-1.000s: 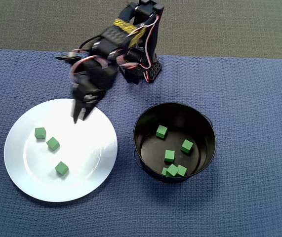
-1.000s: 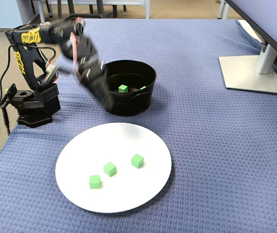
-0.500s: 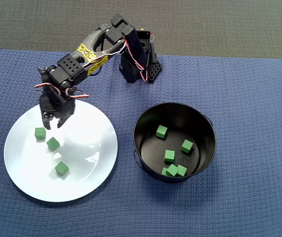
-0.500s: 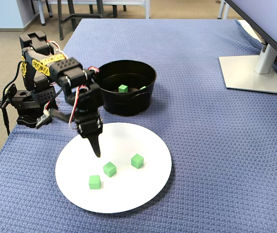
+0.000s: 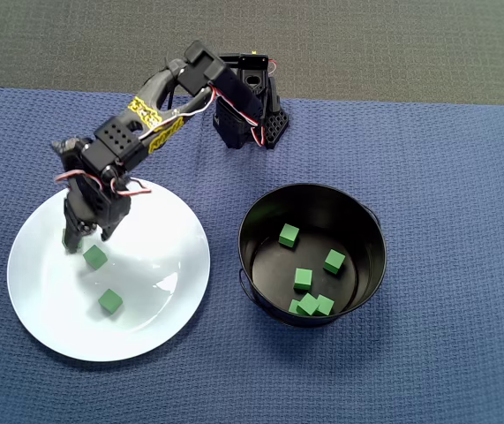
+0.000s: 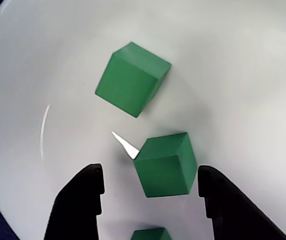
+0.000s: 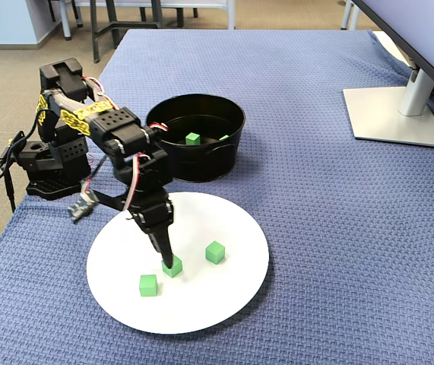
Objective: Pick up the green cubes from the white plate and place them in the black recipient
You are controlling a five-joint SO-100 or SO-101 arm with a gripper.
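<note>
**Overhead view: claw low over the white plate**

Shows the claw (image 5: 77, 240) down over the upper-left part of the white plate (image 5: 159, 309), fingers spread. Hides one green cube under the arm there; leaves two others plain on the plate, one (image 5: 95, 257) just beside the fingertips and another (image 5: 109, 301) lower down. Places the black recipient (image 5: 260, 210) to the right of the plate, apart from it, with a scatter of green cubes (image 5: 303, 279) on its bottom, some bunched at the near wall so the count stays uncertain.

From the wrist view: two dark fingers (image 6: 77, 200) wide apart at the bottom edge, a green cube (image 6: 165, 165) lying between them but nearer the right finger, touching neither. A second cube (image 6: 131, 79) farther ahead on the white glaze, tilted to the frame, and the top of a third (image 6: 150, 233) at the very bottom edge.

From the fixed view: claw (image 7: 165, 258) pointing steeply down, tips at a cube (image 7: 172, 266) near the plate's middle, two more (image 7: 215, 252) (image 7: 149, 285) on either side. All resting on a blue woven surface (image 7: 315, 213).
</note>
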